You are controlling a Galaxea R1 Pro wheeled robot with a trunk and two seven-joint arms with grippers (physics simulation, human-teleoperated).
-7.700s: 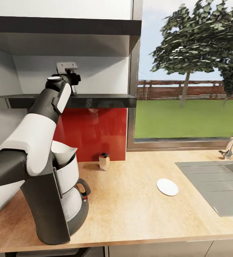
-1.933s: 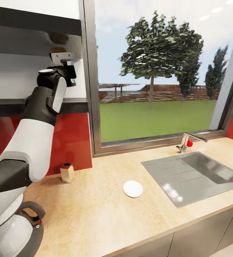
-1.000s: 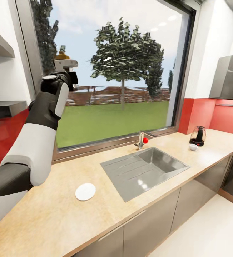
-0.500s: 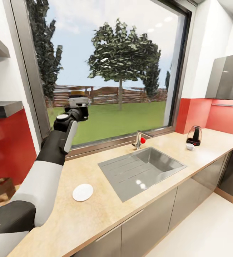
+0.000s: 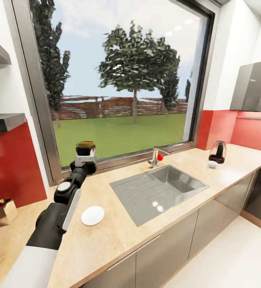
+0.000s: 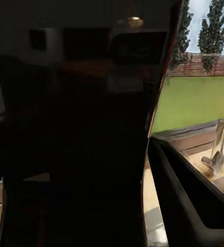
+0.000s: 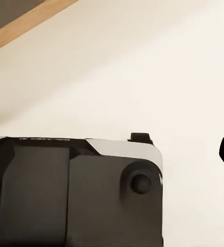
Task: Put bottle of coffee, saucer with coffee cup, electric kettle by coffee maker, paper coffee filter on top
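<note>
- The left gripper [image 5: 85, 157] is closed on the bottle of coffee [image 5: 85, 147], a dark jar with a golden lid; in the left wrist view the bottle [image 6: 73, 134] stands between the fingers [image 6: 186, 200] and looks upright
- The arm holds it well up over the back of the countertop [image 5: 118, 236], close before the window [image 5: 126, 80], probably still on its way down
- The right gripper looks at a pale surface; whether it is open or closed I cannot tell
- The white saucer [image 5: 93, 215] lies on the counter just beside the left forearm, well apart from the sink [image 5: 158, 192]
- Far along the counter stand the electric kettle [image 5: 219, 152] and a small white coffee cup [image 5: 213, 164] touching or nearly so
- A small box [image 5: 2, 211] sits against the red wall
</note>
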